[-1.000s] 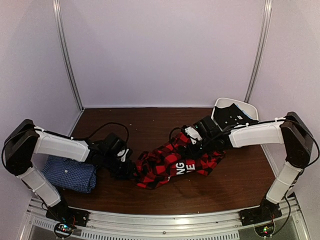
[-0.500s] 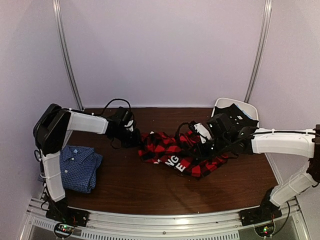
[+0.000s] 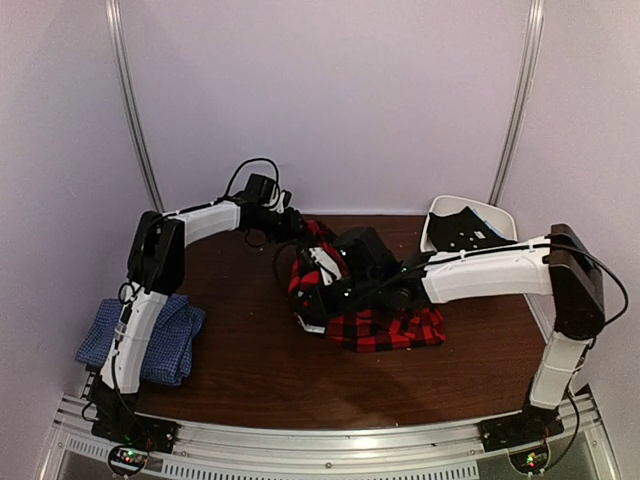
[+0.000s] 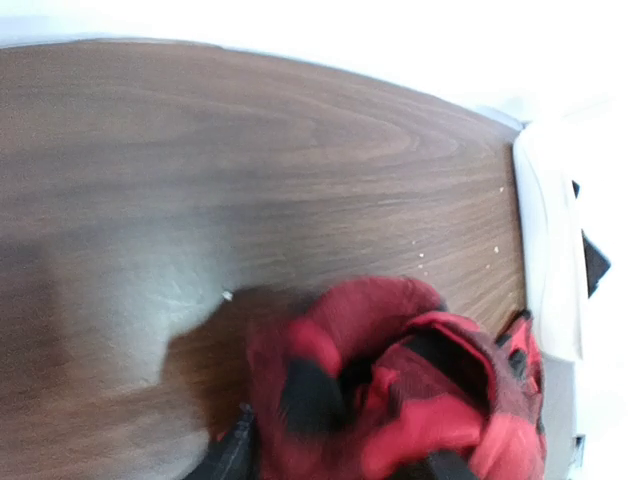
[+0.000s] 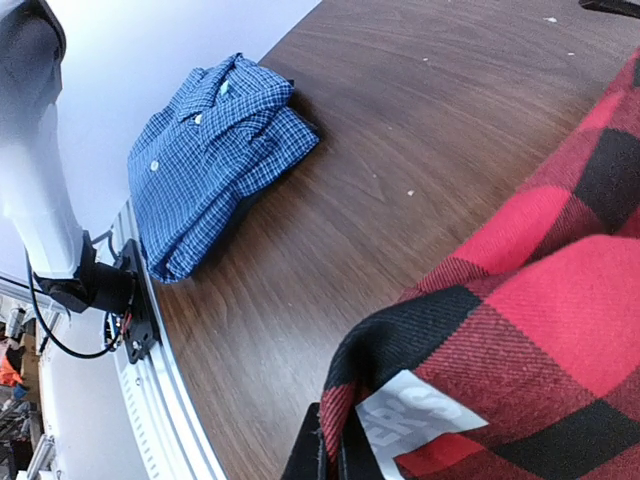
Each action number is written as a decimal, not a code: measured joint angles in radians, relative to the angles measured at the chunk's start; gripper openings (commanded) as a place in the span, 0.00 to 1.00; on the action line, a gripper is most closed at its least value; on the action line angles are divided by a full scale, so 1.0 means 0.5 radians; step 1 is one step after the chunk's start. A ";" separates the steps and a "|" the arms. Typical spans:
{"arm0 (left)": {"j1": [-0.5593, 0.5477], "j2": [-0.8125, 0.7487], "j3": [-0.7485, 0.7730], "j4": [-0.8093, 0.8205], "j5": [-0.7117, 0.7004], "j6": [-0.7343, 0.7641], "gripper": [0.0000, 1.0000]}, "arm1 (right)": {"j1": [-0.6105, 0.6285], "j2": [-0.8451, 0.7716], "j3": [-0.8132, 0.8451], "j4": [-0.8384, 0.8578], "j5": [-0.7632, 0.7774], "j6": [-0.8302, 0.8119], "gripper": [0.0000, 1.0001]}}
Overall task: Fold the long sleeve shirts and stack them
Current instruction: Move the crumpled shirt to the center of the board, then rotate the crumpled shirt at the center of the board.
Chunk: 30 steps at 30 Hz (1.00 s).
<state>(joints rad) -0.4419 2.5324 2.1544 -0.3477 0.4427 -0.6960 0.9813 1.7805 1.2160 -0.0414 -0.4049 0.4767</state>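
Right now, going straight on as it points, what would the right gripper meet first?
Beyond the plaid shirt it pinches, the right gripper would probably meet bare table first; the blue shirt lies farther off, aside. Depth is unclear.

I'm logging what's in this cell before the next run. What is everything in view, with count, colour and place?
plaid shirt: 1, red and black, bunched mid-table
blue shirt: 1, blue fine check, folded, near left edge of the table
tray: 1, white, far right corner
dark item: 1, black, in the tray; cannot tell what it is
table: 1, dark brown wood
walls: pale white, around the table
left arm: 1, white and black, reaching to the far side
right arm: 1, white and black, reaching to the centre
left gripper: 1, black, clamped on the plaid shirt
right gripper: 1, black, clamped on the plaid shirt
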 measured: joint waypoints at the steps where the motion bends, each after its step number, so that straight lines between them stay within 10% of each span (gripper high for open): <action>1: 0.011 -0.005 0.003 -0.013 0.002 0.023 0.70 | -0.006 0.082 0.071 0.024 -0.030 0.015 0.00; 6: 0.146 -0.128 -0.109 -0.060 -0.002 0.061 0.86 | -0.066 0.511 0.445 0.137 -0.231 0.126 0.05; 16: 0.345 -0.895 -0.832 -0.025 -0.070 0.124 0.87 | -0.139 0.733 0.826 0.066 -0.312 0.121 0.69; 30: 0.078 -1.791 -2.261 0.280 -0.012 -0.037 0.88 | -0.536 0.024 0.236 -0.175 0.112 -0.179 0.78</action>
<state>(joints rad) -0.4030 1.6367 1.0241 -0.2077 0.4366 -0.7147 0.7136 1.7927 1.3338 -0.1291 -0.3489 0.3874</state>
